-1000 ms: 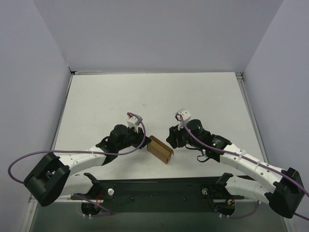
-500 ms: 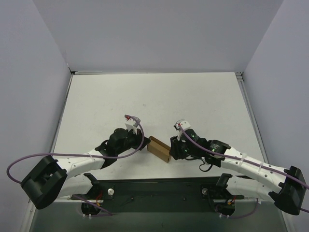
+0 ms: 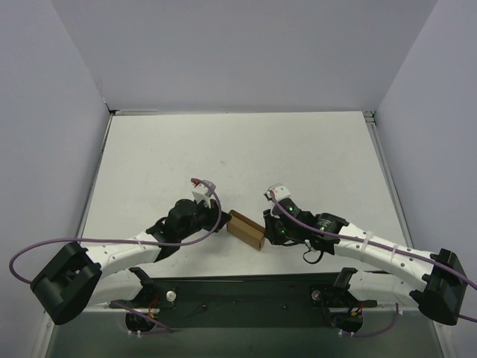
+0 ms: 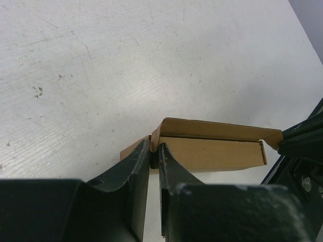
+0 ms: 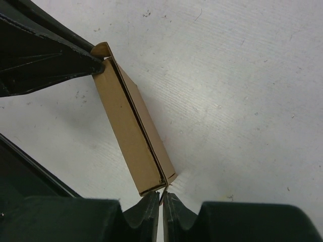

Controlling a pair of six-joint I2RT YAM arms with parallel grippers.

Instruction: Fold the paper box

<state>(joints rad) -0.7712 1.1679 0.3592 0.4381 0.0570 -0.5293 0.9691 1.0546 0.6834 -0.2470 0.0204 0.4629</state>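
Beside the paper box (image 3: 247, 230), arms stretched low, left gripper (image 4: 154, 151) clamped on its end flap, right gripper (image 5: 162, 197) closed at opposite corner, hold unclear.

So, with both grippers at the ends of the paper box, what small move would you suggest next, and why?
Probably nudge the right gripper inward to press that end shut. The left gripper pinches the opposite end of the paper box, steadying it; the right one sits closed at its corner, and the top flap stands slightly ajar.
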